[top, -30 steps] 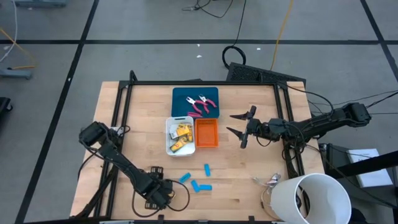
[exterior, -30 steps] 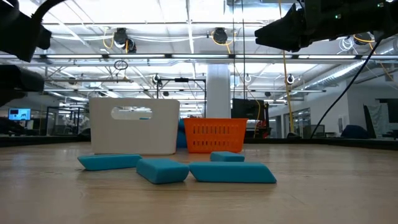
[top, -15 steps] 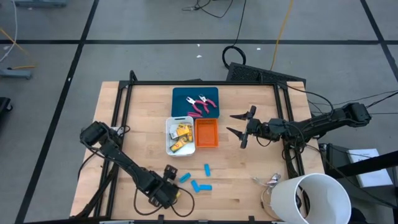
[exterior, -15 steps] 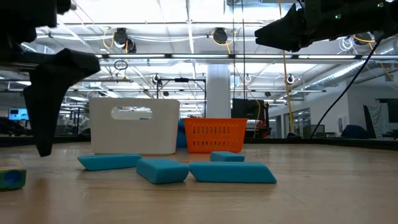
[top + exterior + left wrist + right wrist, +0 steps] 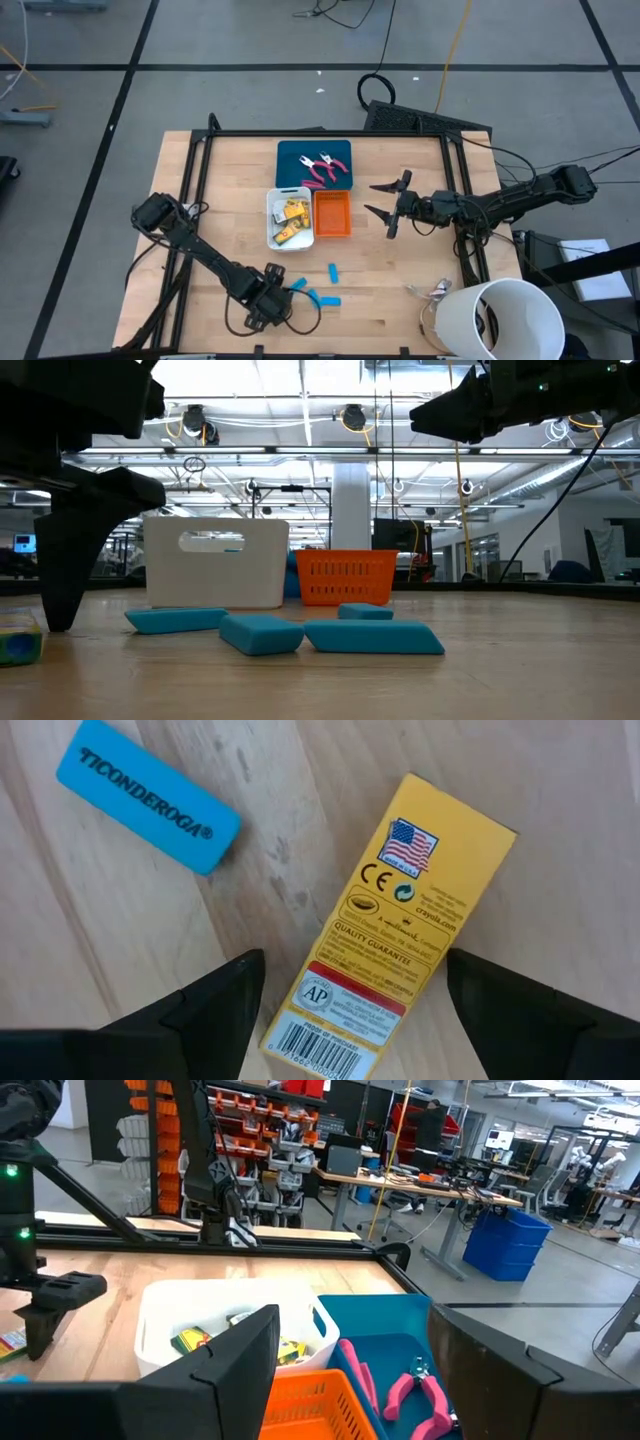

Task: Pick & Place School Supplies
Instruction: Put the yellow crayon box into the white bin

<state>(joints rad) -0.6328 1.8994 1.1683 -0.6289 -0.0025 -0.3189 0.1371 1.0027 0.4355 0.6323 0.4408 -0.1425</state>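
The left gripper hangs just above a yellow crayon box that lies flat on the wooden table, in the lower middle of the high view. Its two fingers stand wide apart, one on each long side of the box, and nothing is between them but the box below.

I think this box is light and a little soft, because it looks like thin printed cardboard. A hard squeeze could dent it, and the smooth print may slip. The best place to hold it seems to be across the two long sides, near the middle, so it does not tip.

The box is yellow, oblong, with a small flag, a red band and a barcode on the upper face. Near it lies a blue eraser with dark letters; it looks like firm rubber, with good grip. More blue erasers lie just beside on the table.

The right gripper waits in the air at the right of the orange tray, also spread open and empty. Other yellow boxes are in the white tray, and the pink-handled tools are in the teal tray.
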